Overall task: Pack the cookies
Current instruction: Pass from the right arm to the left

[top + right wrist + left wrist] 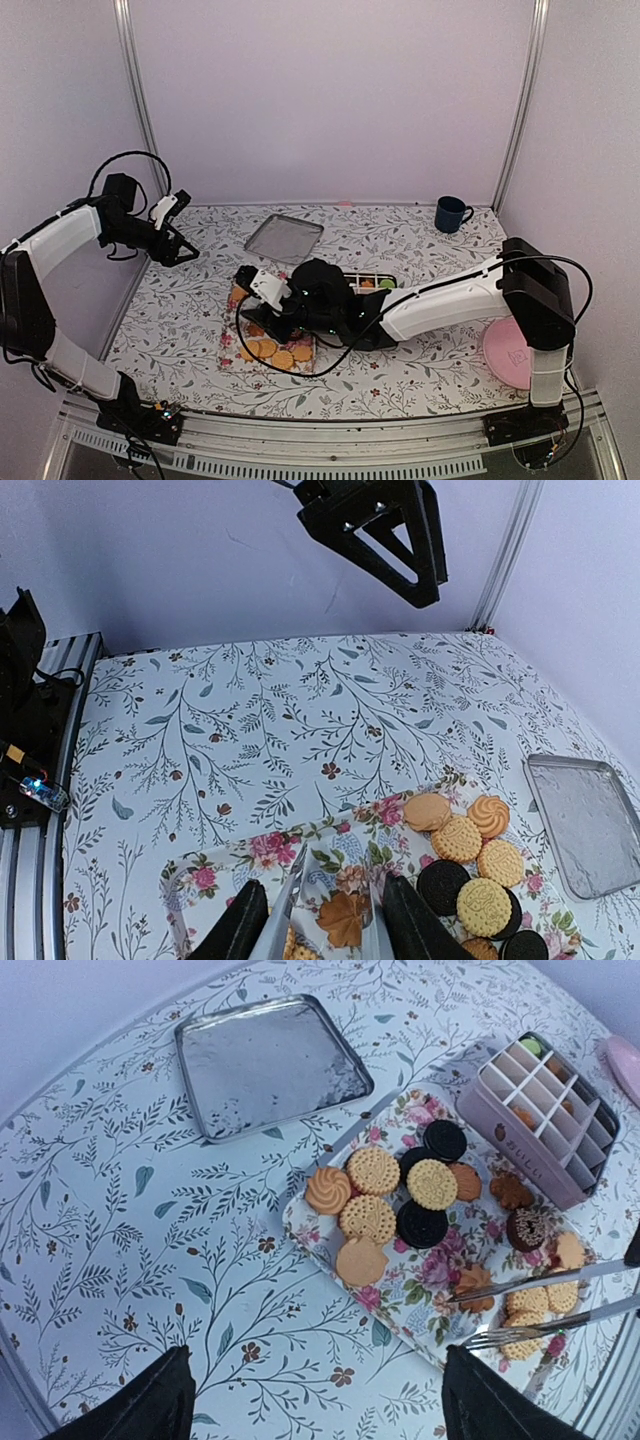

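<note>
Top external view: on the left we see the left tool [178,248] up in the air, wide open, holding nothing. The cookies [400,1200] lie in a bunch on a flowery tray [430,1270] in the middle of the table [120,1210]. The right tool [320,925] is low over them and squeezes a pair of metal tongs [545,1278].

We think the thin tongs may slip on a flat cookie, crack it, or push others off the tray. The slots in the pink box [530,1150] beside the tray look tight, so a cookie may catch on a wall and fall.

The table has a leaf pattern. A silver tray [284,237], a blue mug [451,214] and a pink plate [507,352] sit on it. Plain pale walls [330,100] stand around.
</note>
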Robot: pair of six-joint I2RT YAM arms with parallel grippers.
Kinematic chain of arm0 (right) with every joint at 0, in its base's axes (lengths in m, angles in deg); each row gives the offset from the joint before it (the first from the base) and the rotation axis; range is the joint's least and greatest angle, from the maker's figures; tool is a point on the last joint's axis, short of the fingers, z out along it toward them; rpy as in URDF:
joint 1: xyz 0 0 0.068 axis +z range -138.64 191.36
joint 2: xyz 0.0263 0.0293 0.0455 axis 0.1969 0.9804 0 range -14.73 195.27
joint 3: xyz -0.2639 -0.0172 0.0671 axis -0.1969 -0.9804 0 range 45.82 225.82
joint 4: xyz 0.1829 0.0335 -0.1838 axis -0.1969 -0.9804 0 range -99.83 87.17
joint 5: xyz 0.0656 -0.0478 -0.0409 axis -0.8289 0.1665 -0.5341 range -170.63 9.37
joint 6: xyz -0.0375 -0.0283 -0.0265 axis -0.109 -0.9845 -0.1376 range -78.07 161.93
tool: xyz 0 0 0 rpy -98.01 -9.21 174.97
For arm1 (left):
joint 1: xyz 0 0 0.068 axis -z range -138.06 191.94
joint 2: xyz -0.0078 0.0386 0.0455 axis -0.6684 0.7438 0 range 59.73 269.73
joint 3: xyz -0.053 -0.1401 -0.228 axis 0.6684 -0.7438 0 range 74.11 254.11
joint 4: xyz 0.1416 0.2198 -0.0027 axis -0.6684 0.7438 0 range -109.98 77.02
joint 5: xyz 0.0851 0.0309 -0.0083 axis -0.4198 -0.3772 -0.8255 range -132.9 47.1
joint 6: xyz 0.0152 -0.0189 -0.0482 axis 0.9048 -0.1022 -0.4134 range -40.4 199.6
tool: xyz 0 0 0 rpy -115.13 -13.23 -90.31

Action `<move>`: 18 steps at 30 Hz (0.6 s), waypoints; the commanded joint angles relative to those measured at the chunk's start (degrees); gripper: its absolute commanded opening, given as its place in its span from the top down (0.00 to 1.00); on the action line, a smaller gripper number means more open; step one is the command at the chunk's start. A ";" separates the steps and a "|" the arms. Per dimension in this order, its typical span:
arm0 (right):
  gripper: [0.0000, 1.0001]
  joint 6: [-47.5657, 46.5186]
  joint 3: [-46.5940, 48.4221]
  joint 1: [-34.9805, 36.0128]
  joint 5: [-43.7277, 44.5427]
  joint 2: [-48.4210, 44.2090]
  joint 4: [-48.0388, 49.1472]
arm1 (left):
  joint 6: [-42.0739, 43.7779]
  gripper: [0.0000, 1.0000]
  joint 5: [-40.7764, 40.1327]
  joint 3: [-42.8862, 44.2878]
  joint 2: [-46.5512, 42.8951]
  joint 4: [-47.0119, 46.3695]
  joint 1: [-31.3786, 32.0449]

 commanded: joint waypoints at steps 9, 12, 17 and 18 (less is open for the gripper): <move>0.61 -5.05 6.54 0.46 3.16 -0.59 -1.43 | -0.74 0.15 1.43 -0.02 -1.04 -0.92 -0.59; 0.61 -5.75 7.41 0.41 3.13 -0.16 -1.69 | -0.93 0.15 2.41 0.24 -1.04 -0.74 -0.85; 0.61 -5.15 7.01 0.40 2.95 0.51 -2.18 | -0.64 0.15 2.77 0.16 -0.99 -0.36 -0.99; 0.61 -4.89 6.78 0.40 2.95 0.67 -2.29 | -0.59 0.15 2.79 0.11 -1.00 -0.26 -1.06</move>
